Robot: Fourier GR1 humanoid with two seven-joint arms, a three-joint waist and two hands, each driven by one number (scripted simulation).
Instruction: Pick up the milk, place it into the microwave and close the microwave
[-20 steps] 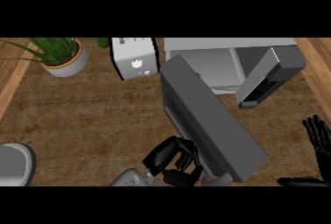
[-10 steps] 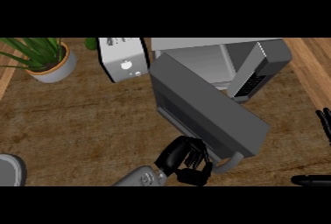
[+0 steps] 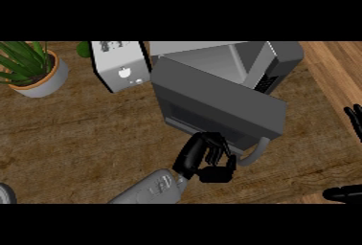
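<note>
Head view: plant far left, toaster beside it, then the microwave, door half open. Milk out of sight, perhaps behind that door. Left hand clenched against the door's lower edge, grasping nothing; it could slip, leaving the door ajar. Right hand rests released at the right edge.

We see soft, even light across the wooden bench, moderately bright and without glare. It seems to fall from above, though the microwave door lays no visible shadow on the wood along its lower edge. The microwave cavity looks pale grey, the toaster almost white, and the left robot hand nearly pure black with only thin highlights
</note>
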